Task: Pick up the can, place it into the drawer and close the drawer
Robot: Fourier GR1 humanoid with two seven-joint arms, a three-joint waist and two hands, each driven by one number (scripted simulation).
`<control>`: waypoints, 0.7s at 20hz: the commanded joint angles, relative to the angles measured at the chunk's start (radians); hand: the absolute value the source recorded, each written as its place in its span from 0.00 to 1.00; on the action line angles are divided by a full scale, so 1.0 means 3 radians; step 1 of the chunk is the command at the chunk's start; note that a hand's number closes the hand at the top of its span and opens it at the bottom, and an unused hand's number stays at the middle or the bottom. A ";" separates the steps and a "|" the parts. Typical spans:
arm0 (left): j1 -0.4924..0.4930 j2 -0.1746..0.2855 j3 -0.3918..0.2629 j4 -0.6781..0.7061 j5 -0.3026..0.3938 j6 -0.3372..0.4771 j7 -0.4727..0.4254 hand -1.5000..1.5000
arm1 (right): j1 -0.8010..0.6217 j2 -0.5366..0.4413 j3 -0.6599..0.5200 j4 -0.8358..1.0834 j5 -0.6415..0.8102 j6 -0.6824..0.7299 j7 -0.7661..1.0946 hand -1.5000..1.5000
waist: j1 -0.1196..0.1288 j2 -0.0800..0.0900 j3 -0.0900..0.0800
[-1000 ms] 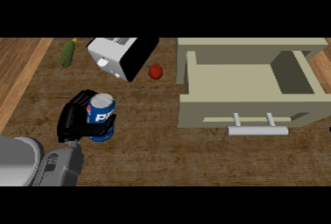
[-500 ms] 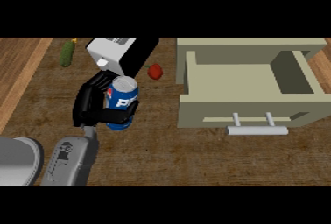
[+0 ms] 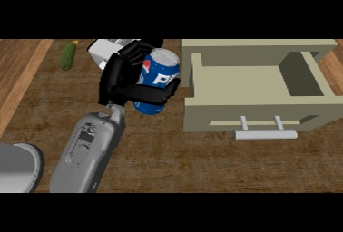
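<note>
A blue can (image 3: 161, 72) with a silver top is held above the wooden counter, tilted a little to the right. My left hand (image 3: 120, 81) is shut on it: black fingers wrap its left side and the thumb crosses its lower front. The can hangs just left of the open beige drawer (image 3: 254, 111), close to the drawer's left wall. The drawer's inside looks bare, and its grey bar handle (image 3: 264, 134) faces me. My right hand does not show.
A green cucumber (image 3: 67, 55) lies at the back left. A white box-like appliance (image 3: 106, 48) stands behind my hand, partly hidden by it. A grey rounded body part (image 3: 17, 167) fills the lower left corner.
My left hand has carried the can up and to the right, from the counter's middle left to beside the drawer. The small red thing by the appliance is now hidden.
</note>
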 commanded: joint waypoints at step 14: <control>-0.1800 -0.0004 -0.0241 0.1363 0.0286 0.0687 0.0191 1.00 | -0.0165 -0.0021 -0.0003 0.0024 0.0002 0.0010 0.0086 0.00 | -0.0041 0.0015 0.0000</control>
